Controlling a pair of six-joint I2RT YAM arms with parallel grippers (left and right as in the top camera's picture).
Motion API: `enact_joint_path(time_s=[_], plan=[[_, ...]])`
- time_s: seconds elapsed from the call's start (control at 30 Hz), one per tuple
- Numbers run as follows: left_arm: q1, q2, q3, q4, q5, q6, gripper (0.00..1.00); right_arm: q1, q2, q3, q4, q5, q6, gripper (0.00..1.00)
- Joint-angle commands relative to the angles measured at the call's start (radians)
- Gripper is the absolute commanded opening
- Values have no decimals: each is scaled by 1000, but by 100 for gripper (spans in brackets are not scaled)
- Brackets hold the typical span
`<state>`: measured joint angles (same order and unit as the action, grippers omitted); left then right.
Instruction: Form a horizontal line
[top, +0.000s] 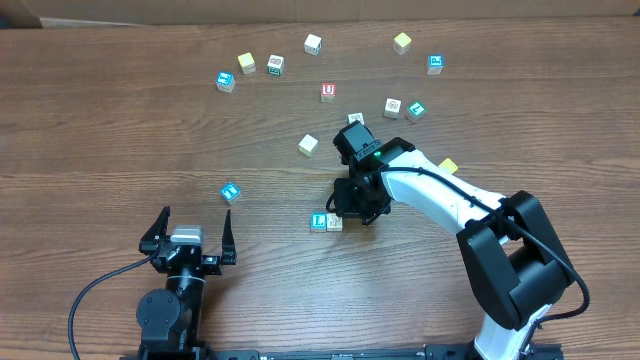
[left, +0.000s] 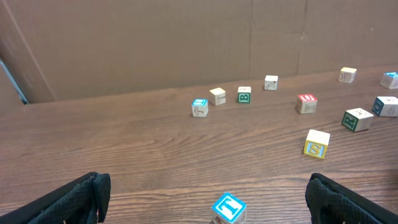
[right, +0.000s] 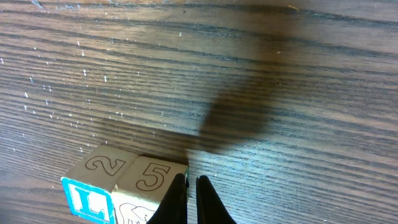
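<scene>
A short horizontal line of two touching cubes lies in the middle front of the table: a blue "L" cube (top: 318, 222) (right: 93, 183) on the left and a tan cube (top: 335, 223) (right: 148, 177) with a picture on top to its right. My right gripper (top: 352, 214) (right: 191, 199) is shut with nothing between its fingers. Its tips rest against the tan cube's right edge. My left gripper (top: 192, 226) (left: 207, 186) stands wide open near the front edge. A lone blue "T" cube (top: 231, 192) (left: 229, 208) sits just ahead of it, between the fingers' lines.
Several loose cubes are scattered across the back: a red "U" cube (top: 328, 92) (left: 306, 102), a yellow one (top: 308, 144) (left: 316, 144), a green one (top: 416, 110), blue ones (top: 225, 81) (top: 435, 64). A yellow cube (top: 448, 166) peeks out beside the right arm.
</scene>
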<state>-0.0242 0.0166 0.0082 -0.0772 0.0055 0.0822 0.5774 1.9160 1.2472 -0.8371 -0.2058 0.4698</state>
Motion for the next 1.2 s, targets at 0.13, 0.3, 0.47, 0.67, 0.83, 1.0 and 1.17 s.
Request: enact_joint_path(time_s=[0.13, 0.3, 0.47, 0.67, 0.83, 1.0, 1.17], plan=[[3, -10, -3, 0, -6, 19, 100, -1, -21, -10, 10, -5, -8, 4], [4, -10, -3, 0, -6, 19, 100, -1, -21, -10, 19, -8, -8, 4], [3, -10, -3, 0, -6, 19, 100, -1, -21, -10, 18, -8, -8, 4], [4, -10, -3, 0, -6, 19, 100, -13, -21, -10, -10, -4, 31, 4], [3, -10, -3, 0, -6, 19, 100, -16, -21, -10, -50, -9, 49, 4], [4, -10, -3, 0, -6, 19, 100, 10, -21, -10, -59, -8, 45, 4], [4, -10, -3, 0, -6, 19, 99, 16, -21, -10, -56, -8, 46, 4]])
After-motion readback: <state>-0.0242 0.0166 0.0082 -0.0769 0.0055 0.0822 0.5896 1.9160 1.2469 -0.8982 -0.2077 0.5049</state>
